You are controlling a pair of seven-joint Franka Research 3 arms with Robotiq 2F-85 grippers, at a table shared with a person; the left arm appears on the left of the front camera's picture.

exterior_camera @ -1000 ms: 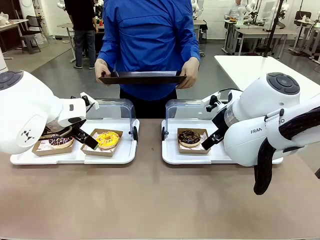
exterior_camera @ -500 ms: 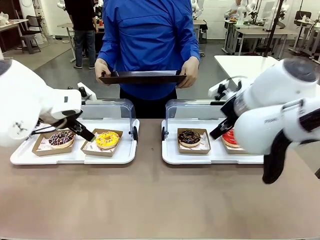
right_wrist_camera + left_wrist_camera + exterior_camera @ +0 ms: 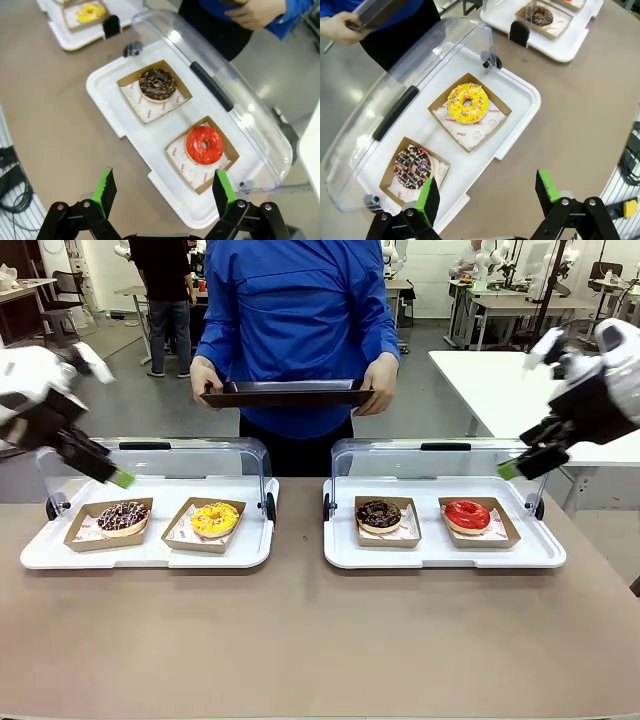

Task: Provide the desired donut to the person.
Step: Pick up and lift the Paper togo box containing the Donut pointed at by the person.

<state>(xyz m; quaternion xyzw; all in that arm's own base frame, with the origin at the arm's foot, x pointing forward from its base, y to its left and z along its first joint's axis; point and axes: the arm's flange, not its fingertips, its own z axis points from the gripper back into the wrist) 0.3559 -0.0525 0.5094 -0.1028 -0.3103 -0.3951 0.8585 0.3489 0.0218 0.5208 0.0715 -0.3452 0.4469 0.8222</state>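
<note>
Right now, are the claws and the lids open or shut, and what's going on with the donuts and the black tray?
Left claw: open, holding nothing.
Right claw: open, holding nothing.
Left lid: flipped up, open.
Right lid: flipped up, open.
Sprinkled donut: in its box.
Yellow donut: in its box.
Chocolate donut: in its box.
Red donut: in its box.
Dark tray: held level by the person, both hands.

Four donuts lie flat across mid-frame, each in its own open cardboard box: sprinkled chocolate donut (image 3: pixel 123 517) far left, yellow donut (image 3: pixel 215 518) beside it, dark chocolate donut (image 3: pixel 379 513) right of centre, red donut (image 3: pixel 467 514) right. The person (image 3: pixel 297 330), in a blue shirt, stands upper centre.
</note>
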